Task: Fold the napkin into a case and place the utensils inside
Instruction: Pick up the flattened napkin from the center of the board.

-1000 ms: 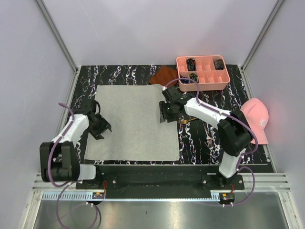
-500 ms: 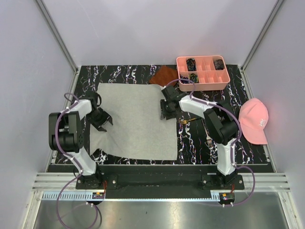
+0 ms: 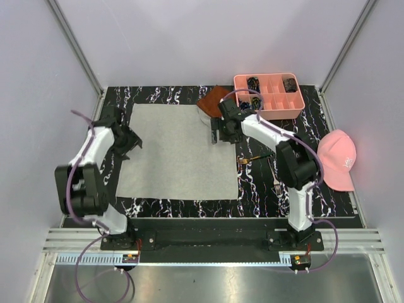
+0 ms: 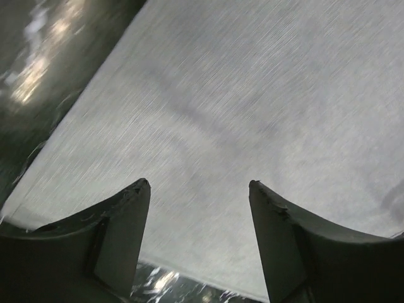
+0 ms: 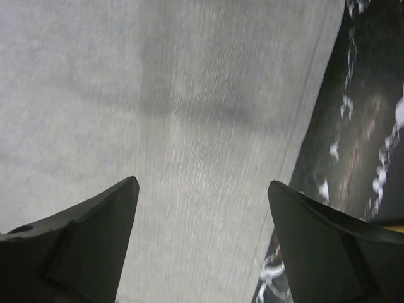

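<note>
The napkin [image 3: 177,151] lies flat on the middle of the tabletop [image 3: 164,95]. It looks soft, light and limp. The left pincer [image 4: 198,183] and the right pincer [image 5: 202,182] are wide open and empty over its side edges. Pinching those hems seems best.

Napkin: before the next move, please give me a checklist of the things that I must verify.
1. Napkin lies flat, not yet folded: ok.
2. Left gripper open and empty at its left edge: ok.
3. Right gripper open and empty at its right edge: ok.
4. Fork and dark utensil off the napkin, to its right: ok.
5. Brown cloth clear of the far right corner: no.
</note>
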You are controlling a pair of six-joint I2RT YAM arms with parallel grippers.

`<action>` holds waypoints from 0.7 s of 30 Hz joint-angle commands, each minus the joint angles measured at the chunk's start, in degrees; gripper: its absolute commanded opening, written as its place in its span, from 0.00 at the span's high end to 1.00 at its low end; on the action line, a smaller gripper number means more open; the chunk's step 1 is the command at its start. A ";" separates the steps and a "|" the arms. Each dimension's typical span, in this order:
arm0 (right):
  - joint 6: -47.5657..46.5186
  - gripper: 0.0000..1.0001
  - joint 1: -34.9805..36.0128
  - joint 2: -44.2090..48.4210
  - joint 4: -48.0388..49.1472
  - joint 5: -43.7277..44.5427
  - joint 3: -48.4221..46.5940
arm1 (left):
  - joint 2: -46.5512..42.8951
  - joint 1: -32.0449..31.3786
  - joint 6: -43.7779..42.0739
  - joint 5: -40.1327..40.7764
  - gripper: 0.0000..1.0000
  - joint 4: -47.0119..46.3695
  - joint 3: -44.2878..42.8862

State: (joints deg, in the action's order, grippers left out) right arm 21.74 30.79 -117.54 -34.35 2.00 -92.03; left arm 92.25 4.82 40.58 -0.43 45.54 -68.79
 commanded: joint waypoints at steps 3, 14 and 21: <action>6.64 0.03 2.00 17.14 -2.83 -1.03 10.63 | -14.37 7.45 2.92 4.65 0.35 6.14 15.78; 5.60 0.03 2.17 26.13 4.29 -6.92 22.24 | -14.20 18.56 4.33 7.11 0.59 5.96 23.09; 4.90 0.03 2.26 26.39 6.13 -8.42 24.70 | -11.74 18.65 5.65 8.96 0.56 5.62 23.53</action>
State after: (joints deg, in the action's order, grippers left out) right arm 27.46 32.86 -93.49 -31.24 -4.78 -68.14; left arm 79.40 23.18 44.93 5.72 52.45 -44.84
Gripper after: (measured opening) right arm 0.973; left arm 0.432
